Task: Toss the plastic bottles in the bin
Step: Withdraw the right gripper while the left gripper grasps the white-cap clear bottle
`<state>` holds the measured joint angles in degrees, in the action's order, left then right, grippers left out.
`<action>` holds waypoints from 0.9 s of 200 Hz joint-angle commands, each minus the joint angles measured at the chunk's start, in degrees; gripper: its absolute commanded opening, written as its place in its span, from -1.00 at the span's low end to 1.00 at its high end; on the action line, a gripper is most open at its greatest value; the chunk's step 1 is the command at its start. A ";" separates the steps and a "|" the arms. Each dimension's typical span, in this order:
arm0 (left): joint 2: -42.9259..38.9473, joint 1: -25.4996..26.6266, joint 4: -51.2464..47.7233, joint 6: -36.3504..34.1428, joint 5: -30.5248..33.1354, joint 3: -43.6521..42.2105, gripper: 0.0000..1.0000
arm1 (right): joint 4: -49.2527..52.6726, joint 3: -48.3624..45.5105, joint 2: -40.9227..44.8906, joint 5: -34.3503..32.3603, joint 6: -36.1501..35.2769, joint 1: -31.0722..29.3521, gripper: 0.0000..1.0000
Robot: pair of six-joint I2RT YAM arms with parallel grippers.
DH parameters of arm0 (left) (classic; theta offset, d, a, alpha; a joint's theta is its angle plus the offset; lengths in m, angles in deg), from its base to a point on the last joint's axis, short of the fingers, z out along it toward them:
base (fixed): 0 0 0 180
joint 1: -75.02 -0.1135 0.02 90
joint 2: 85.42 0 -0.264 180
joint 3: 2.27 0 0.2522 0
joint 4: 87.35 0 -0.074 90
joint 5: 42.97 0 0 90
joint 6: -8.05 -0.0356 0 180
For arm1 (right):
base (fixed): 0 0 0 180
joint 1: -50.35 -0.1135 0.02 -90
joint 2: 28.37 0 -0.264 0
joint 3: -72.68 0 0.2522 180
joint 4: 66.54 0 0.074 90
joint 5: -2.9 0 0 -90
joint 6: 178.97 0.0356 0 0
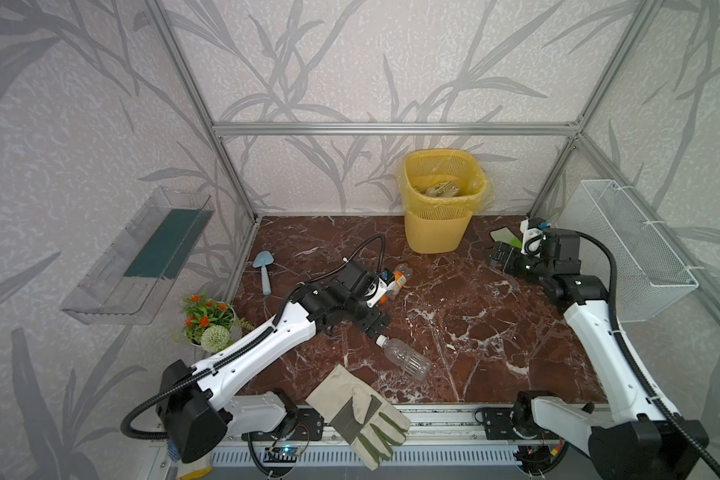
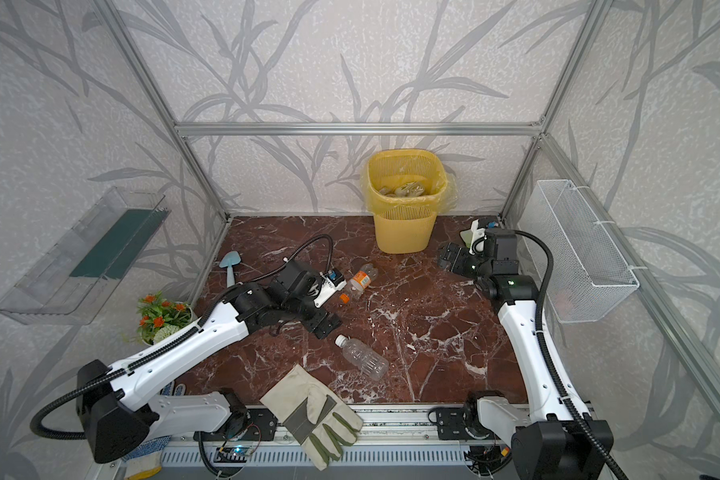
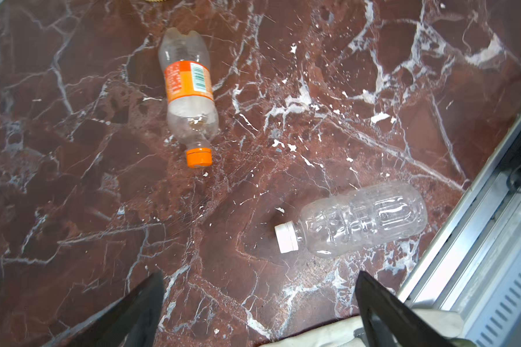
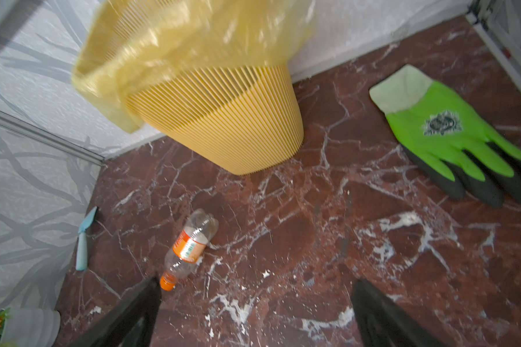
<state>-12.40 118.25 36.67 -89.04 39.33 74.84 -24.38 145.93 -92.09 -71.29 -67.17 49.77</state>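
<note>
Two clear plastic bottles lie mid-frame on the red marble bench (image 2: 433, 332): an orange-labelled bottle (image 2: 360, 282) and a white-capped bottle (image 2: 362, 357). The tall yellow lattice bin (image 2: 404, 237) stands upper centre. Left end effector (image 3: 260, 274) and right end effector (image 4: 254, 281) gape empty; next, probably, straddle one bottle.

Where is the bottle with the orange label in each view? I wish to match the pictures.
In a top view: the orange-label bottle lies mid-table, partly hidden behind the left arm.
In a top view: the bottle lies mid-table, fully visible, in front of the bin.
Left wrist: the bottle lies apart from the clear bottle.
Right wrist: the bottle lies before the bin's base.
Shared landmark: the red marble table, in all four.
</note>
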 commanded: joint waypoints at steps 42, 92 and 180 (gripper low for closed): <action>7.99 10.75 -6.92 -17.56 1.34 4.12 0.98 | -2.18 -8.79 1.30 2.08 -3.43 -0.04 0.98; 13.84 15.97 0.69 -24.96 1.73 -0.13 0.96 | -5.19 -10.61 0.25 4.21 -2.73 -0.04 0.98; 23.31 18.61 7.77 -27.26 -1.36 0.10 0.91 | -6.70 -11.01 -2.12 4.78 -3.15 -0.01 0.98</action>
<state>9.32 136.50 42.45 -114.44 40.40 75.08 -29.64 135.41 -93.60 -67.35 -69.57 49.77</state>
